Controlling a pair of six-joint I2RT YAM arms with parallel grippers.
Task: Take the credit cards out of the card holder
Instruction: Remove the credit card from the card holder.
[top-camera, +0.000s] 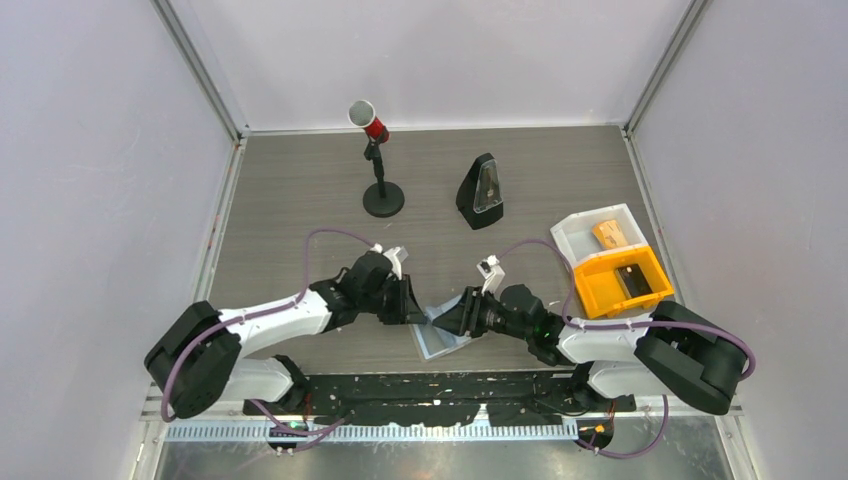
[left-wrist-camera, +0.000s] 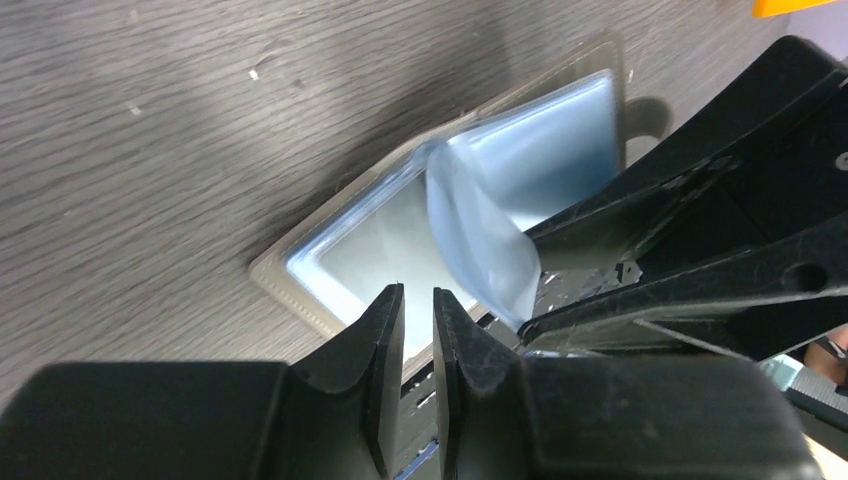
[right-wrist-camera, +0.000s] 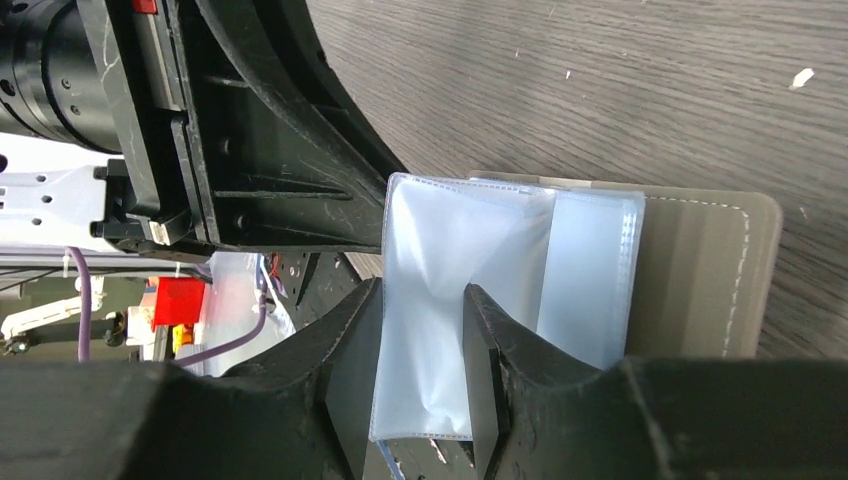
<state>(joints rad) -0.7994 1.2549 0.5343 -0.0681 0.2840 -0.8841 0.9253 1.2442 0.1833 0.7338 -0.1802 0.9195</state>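
The right gripper (right-wrist-camera: 422, 296) is partly open at a clear pocket of the card holder (left-wrist-camera: 365, 235), which is curled up off its panel. The left gripper (left-wrist-camera: 417, 296), narrowed to a slit, hovers at the holder's left edge; I cannot tell whether it pinches anything. The holder lies near-centre on the grey wood-grain table (top-camera: 300, 190) between pale walls, with the black card (top-camera: 631, 279) and orange-tan card (top-camera: 608, 234) in the tray (top-camera: 590, 287) to its right.

left arm (top-camera: 270, 318) and right arm (top-camera: 610, 340): white link shells, bulky black joint housings. a purple cable (top-camera: 330, 235) loops from each base to the wrist. left gripper (left-wrist-camera: 418, 300) and right gripper (right-wrist-camera: 422, 295): matte black, wedge-shaped fingers, scuffed edges. small white camera block (top-camera: 397, 256) on each wrist. green light (top-camera: 545, 325) on right forearm.
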